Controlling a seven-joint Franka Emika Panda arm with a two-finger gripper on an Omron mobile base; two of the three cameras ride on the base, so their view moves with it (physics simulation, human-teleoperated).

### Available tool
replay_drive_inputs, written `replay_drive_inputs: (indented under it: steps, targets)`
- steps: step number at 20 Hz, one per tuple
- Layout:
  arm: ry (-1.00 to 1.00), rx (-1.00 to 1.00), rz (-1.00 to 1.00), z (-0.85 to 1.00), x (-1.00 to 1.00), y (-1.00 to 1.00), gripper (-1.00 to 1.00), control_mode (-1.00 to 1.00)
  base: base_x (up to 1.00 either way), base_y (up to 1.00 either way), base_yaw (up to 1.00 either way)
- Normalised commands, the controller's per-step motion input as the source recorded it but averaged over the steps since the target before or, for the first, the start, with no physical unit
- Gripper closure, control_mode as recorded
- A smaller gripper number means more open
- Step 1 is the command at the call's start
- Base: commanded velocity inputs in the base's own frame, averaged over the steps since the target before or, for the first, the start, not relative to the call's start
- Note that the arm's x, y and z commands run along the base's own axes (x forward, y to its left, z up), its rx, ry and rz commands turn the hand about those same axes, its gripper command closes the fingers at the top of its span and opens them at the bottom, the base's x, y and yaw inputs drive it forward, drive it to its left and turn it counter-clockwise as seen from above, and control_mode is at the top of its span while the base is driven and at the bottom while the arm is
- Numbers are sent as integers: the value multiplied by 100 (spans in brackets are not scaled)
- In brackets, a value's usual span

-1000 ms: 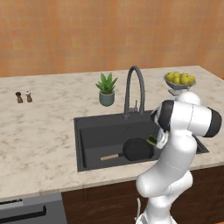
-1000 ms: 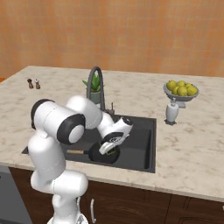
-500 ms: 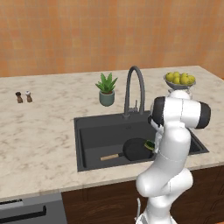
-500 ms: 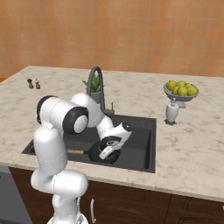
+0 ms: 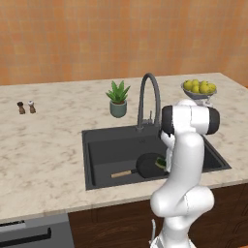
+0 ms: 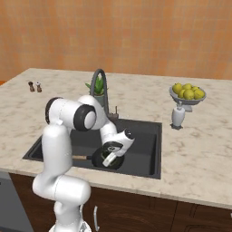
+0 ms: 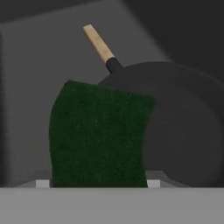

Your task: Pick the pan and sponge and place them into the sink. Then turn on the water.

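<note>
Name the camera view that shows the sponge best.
The hand view: the sponge looms close, its dark green face plain before the pan. The left base view gives just a green sliver beside the arm; the right base view leaves it indistinct.

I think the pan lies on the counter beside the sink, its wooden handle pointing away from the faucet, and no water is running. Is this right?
Not quite: the pan lies inside the sink, not on the counter, as the left base view shows. The rest holds: its handle points away from the faucet, and no water runs.
</note>
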Motion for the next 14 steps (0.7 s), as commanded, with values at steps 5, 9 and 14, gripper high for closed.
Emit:
replay_drive_inputs:
  steps: [5,9,14]
  targets:
    - [-18,4,1,-35,10,-2,100,-100,0,0,0]
    - [-16,1,0,-23,13,0,100,-100,0,0,0]
    - [-13,0,0,-9,26,0,100,-100,0,0,0]
